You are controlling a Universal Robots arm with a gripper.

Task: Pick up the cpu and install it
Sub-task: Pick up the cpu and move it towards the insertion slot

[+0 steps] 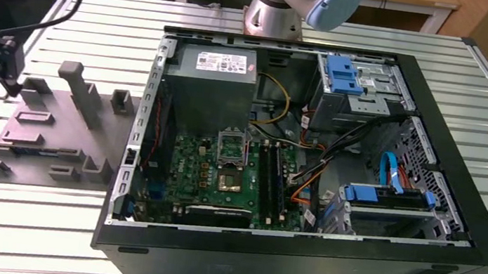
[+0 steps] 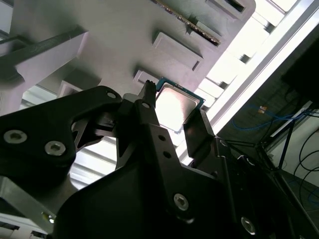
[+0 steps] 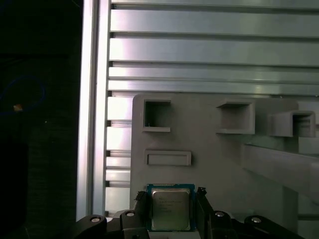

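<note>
The cpu [image 3: 170, 210] is a small square chip with a silvery top and a green rim. It sits between my gripper's [image 3: 170, 199] two dark fingers, which press against its opposite edges just over the grey parts tray [image 3: 219, 164]. The second wrist view shows the cpu [image 2: 174, 105] in the same grip of the gripper [image 2: 174, 103]. In the exterior view my gripper [image 1: 6, 74] hangs over the tray's [image 1: 46, 132] far corner at the exterior view's left. The open socket [image 1: 232, 148] lies on the green motherboard [image 1: 210, 182] inside the case.
The open black computer case [image 1: 458, 229] lies on the slatted metal table [image 1: 43, 224], with a grey power supply [image 1: 217, 84], drive bays and loose cables inside. The tray carries raised grey blocks [image 1: 76, 83]. The arm's base [image 1: 280, 7] stands behind the case.
</note>
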